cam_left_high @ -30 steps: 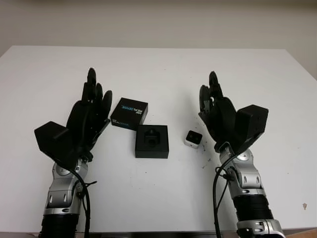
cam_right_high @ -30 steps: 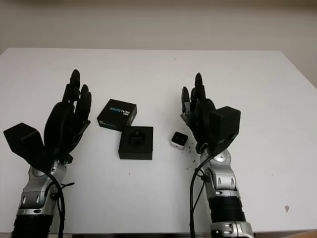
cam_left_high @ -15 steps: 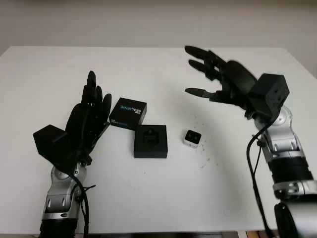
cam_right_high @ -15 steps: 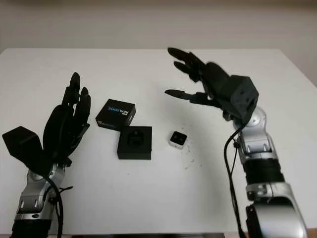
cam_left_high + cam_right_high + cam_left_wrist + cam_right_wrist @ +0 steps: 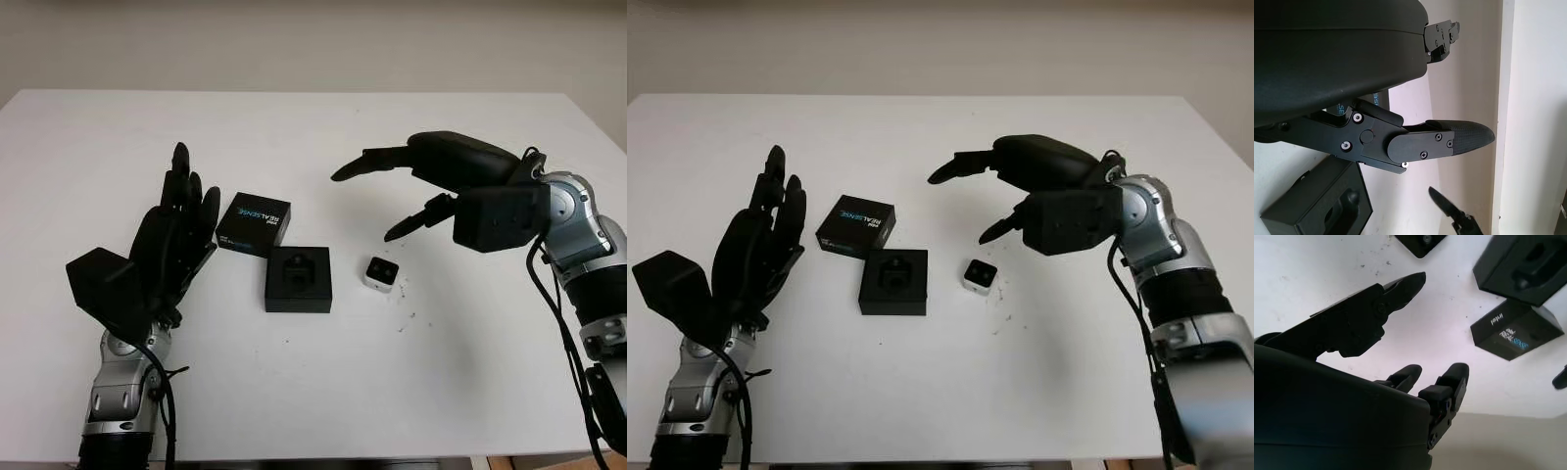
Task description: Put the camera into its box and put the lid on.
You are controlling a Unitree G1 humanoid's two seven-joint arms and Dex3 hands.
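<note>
White counter [image 5: 313, 392] runs back to a pale wall. At the near left, my left hand [image 5: 171, 235] stands raised with nothing in it, palm side toward the middle, just beside the lid [image 5: 255, 223]. That lid, black with blue lettering, lies flat on the counter, its near corner close to the box [image 5: 299, 279]. Black and uncovered, the box shows a moulded recess in its insert. Just to its right, apart from it, the small white camera [image 5: 381, 273] sits on the counter with its dark lens face up. Above and behind the camera hovers my right hand [image 5: 431, 176], reaching in from the right, holding nothing, fingertips [image 5: 345, 173] clear of the camera.
</note>
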